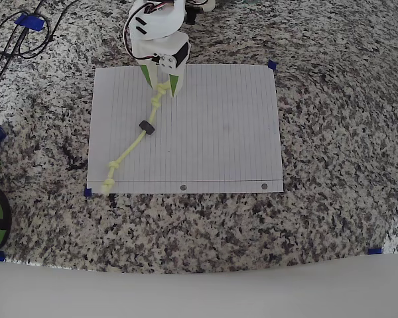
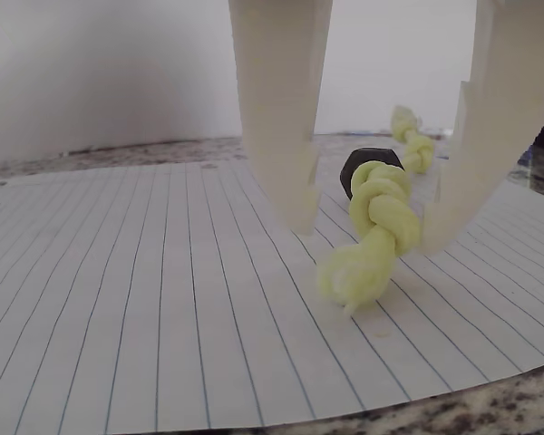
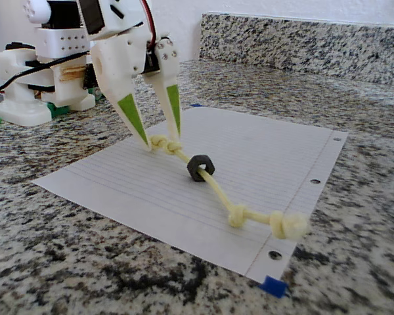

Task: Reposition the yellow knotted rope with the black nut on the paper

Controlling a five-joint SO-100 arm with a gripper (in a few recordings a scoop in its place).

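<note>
Granite counter, paper [image 1: 212,126]; fingers [image 2: 490,136] spread, straddling yellow knotted rope [image 2: 381,217] end knot; gripping nothing

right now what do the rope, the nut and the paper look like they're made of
The yellow knotted rope looks like soft, matte twisted fibre, maybe cotton or synthetic, with a fuzzy frayed tip. The black nut is hexagonal with a dull dark finish; metal or plastic, I can't tell. The paper is thin, matte, ruled notebook sheet with punched holes.

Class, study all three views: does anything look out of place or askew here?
Slightly: the yellow knotted rope lies diagonally, its lower knotted end hanging just off the paper at the corner. The open tool straddles the other end.
</note>
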